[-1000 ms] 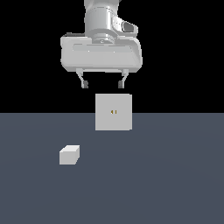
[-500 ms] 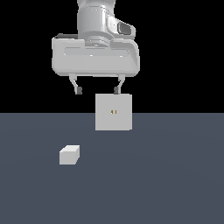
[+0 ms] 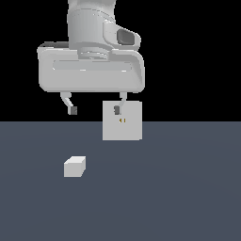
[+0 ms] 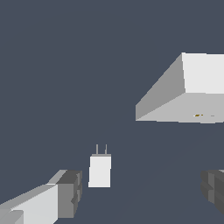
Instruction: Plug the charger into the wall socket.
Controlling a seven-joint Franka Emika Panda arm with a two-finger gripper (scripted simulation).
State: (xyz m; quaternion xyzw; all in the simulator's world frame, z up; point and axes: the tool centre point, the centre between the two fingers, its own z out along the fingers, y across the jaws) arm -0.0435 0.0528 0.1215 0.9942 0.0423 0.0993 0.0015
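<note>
The charger (image 3: 75, 166) is a small white block lying on the dark grey floor toward the exterior view's left. In the wrist view the charger (image 4: 100, 169) shows two thin prongs pointing toward the wall socket side. The wall socket (image 3: 122, 120) is an upright white square panel with two tiny yellowish marks at its centre; it also shows in the wrist view (image 4: 186, 103). My gripper (image 3: 94, 110) hangs open and empty well above the floor, above and a little right of the charger. One fingertip (image 3: 117, 110) overlaps the panel in the picture.
The dark grey floor (image 3: 188, 197) stretches around both objects. Behind it is plain black background.
The arm has come toward the camera and lowered, so the hand looks much larger. The gripper stays open. The charger and the socket have not moved.
</note>
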